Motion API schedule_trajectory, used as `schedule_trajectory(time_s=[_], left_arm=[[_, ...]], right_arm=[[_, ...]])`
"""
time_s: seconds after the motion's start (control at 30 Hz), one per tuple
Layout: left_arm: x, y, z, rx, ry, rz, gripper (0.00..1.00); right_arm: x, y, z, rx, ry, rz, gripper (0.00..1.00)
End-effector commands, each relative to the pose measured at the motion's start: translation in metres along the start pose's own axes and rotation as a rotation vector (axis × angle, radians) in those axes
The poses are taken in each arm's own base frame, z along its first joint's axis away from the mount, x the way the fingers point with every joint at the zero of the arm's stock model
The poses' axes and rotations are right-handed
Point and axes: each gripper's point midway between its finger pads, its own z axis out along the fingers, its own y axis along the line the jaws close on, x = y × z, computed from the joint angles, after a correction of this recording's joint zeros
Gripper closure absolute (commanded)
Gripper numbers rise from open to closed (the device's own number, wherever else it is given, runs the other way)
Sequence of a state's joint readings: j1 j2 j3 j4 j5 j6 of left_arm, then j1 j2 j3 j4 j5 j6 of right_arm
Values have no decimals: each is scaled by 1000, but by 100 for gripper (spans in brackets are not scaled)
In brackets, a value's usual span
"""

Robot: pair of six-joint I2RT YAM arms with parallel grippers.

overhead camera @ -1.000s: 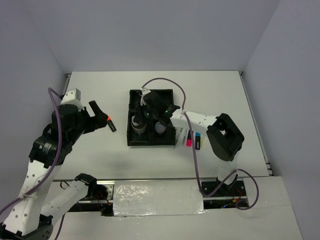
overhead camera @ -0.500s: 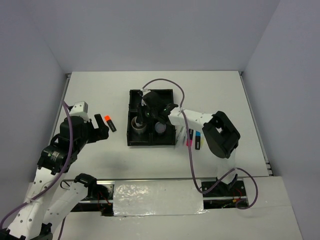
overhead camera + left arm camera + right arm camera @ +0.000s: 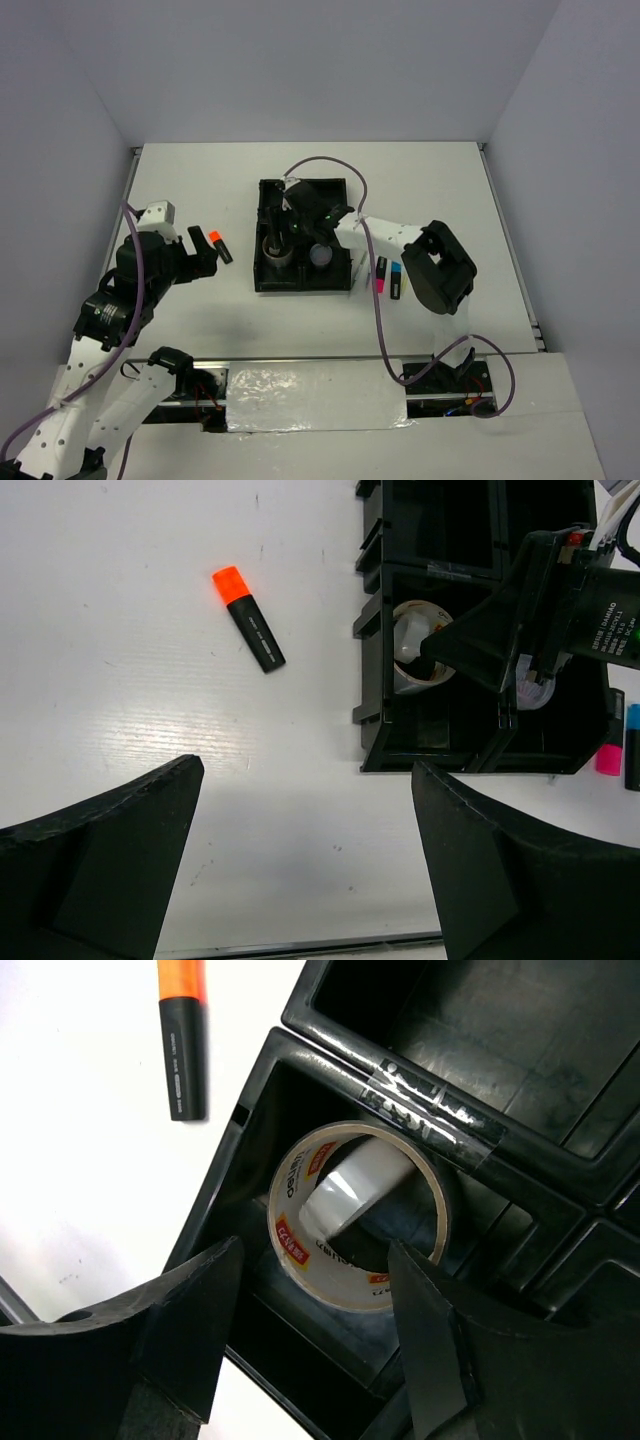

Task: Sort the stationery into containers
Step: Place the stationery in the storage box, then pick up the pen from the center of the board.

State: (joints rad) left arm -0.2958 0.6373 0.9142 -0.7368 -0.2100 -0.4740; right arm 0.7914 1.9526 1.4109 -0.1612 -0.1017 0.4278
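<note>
Far left, left gripper (image 3: 308, 770) spread wide over bare tabletop (image 3: 120, 710). Orange-capped stick (image 3: 249, 619) lying loose, apart from tray (image 3: 368, 710) wall. In near-left compartment, grey tape ring (image 3: 298, 1248) with grey-white cylinder (image 3: 350, 1188) leaning through: plain from right wrist, partly arm-hidden overhead. Right gripper (image 3: 315, 1255) parted above, holding nothing.

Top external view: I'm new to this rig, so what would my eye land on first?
The right gripper hangs open over the near-left compartment of the black tray, where a grey-white cylinder leans inside a tape ring. Left of the tray, an orange-capped stick lies near the open left gripper.
</note>
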Motion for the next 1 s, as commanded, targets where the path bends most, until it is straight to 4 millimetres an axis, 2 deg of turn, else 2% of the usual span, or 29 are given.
schedule_trajectory(time_s=[0.0,0.07,0.1,0.17,0.2,0.23,0.27,0.37,0.4,0.43,0.47,0.53,0.57,0.63,0.67,0.7,0.73,0.77,0.8,0.97], left_arm=[[-11,-2,1,12,-44,-1,1],[-12,2,1,-9,-48,-8,1],[-12,4,3,-28,-45,-20,1],[-11,10,7,-71,-45,-40,1],[-8,16,14,-115,-21,-42,1],[-7,17,18,-134,-5,-65,1],[-3,18,22,-157,19,-81,1],[22,18,56,-231,171,-136,1],[22,14,64,-236,181,-177,1],[23,15,71,-257,191,-194,1],[30,17,84,-304,216,-233,1],[25,24,100,-374,179,-280,1],[32,27,115,-416,199,-308,1],[26,32,128,-480,191,-330,3],[35,38,140,-531,227,-339,4],[30,37,146,-547,223,-343,5],[36,40,157,-566,248,-337,6],[33,41,162,-572,243,-343,6],[34,43,167,-580,244,-342,7],[53,66,195,-658,287,-353,10]], right_arm=[[-49,17,-33,-13,-118,-16,32],[-56,20,-46,-12,-146,-22,30],[-68,26,-65,-25,-189,-28,29],[-73,24,-83,-6,-224,-33,23],[-76,24,-93,0,-242,-40,20],[-83,20,-115,32,-288,-40,16],[-84,18,-126,47,-308,-42,14],[-86,6,-170,118,-372,-44,2],[-82,1,-181,138,-370,-44,0],[-79,0,-200,138,-396,-44,0],[-74,-5,-210,159,-399,-45,0],[-60,-13,-222,173,-393,-45,0],[-57,-14,-239,172,-411,-40,0],[-41,-20,-246,176,-399,-35,0],[-38,-18,-261,157,-421,-30,0],[-27,-23,-260,157,-407,-32,0],[-24,-23,-264,151,-409,-32,0],[-20,-24,-275,147,-422,-29,0],[-13,-28,-277,154,-416,-28,0],[4,-36,-294,159,-420,-24,0]])
